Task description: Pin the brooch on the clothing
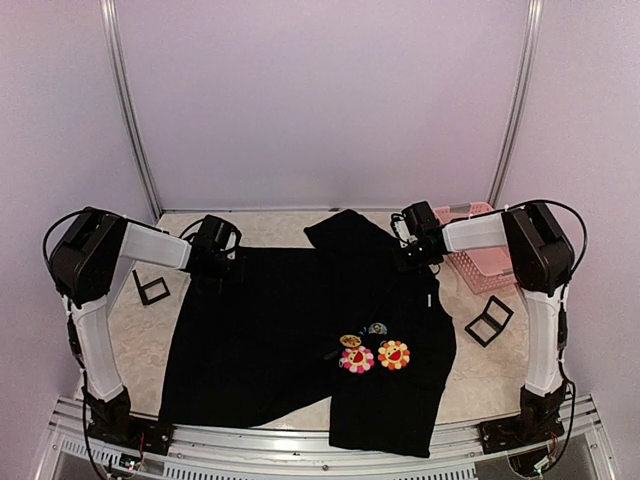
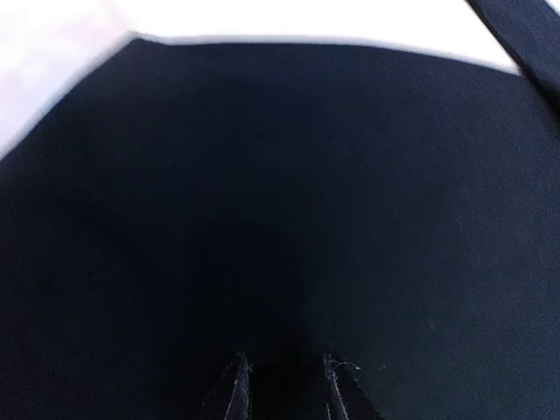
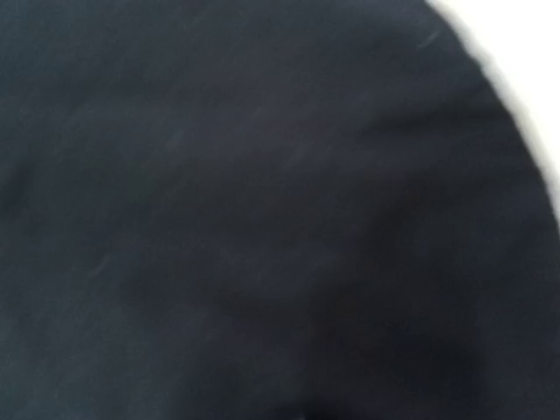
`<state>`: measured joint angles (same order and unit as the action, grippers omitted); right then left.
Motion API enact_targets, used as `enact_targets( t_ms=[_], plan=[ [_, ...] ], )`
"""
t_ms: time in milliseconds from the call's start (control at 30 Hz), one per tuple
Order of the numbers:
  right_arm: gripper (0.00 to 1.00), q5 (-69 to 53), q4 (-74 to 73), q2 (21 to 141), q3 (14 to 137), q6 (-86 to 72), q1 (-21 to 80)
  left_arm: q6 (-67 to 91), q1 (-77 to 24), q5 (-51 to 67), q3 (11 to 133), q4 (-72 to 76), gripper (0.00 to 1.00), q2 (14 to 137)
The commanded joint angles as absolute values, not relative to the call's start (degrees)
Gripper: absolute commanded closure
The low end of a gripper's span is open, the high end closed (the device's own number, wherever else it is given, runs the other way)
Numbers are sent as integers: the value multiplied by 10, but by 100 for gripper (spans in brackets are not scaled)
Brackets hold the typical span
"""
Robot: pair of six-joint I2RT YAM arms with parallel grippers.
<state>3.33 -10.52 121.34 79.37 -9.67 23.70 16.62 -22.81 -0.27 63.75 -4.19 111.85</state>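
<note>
Black shirt (image 1: 290, 340) spread on the tabletop (image 1: 130, 335), hem at the left, 2 flower badges, pink (image 1: 356, 359) and orange (image 1: 394, 354), on its front, left claw (image 2: 287, 389) slightly spread over far-left cloth, right claw (image 1: 420, 255) at far-right fold, cannot tell its state

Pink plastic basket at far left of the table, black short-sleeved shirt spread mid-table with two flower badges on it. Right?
No: the pink plastic basket is at far right, per the top external view. The black short-sleeved shirt does lie mid-table with two flower badges on it.
</note>
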Motion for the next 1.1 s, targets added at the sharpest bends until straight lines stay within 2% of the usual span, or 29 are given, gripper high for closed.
enact_targets(
  t_ms=[0,167,233,333,400,500,600,833,1067],
  plan=[
    [95,74,-183,1303,897,-55,188,217,-178,-56,687,-28,73,1191],
    [95,68,-267,1377,1073,-18,166,201,-147,-71,764,-30,73,1245],
    [95,68,-300,1382,1130,-7,169,180,-146,-71,800,-23,69,1256],
    [94,80,-305,1335,1133,7,180,157,-149,-56,843,-31,65,1260],
    [94,91,-305,1277,1092,5,195,154,-150,-63,850,-32,64,1252],
    [95,82,-298,1170,958,-28,231,164,-154,-67,831,-30,64,1213],
    [100,55,-324,1085,842,-98,261,183,-177,-77,778,-16,64,1146],
    [100,15,-349,944,613,-228,337,274,-238,-25,563,43,64,991],
    [100,-25,-305,860,438,-316,346,335,-258,28,382,79,64,910]
  ],
)
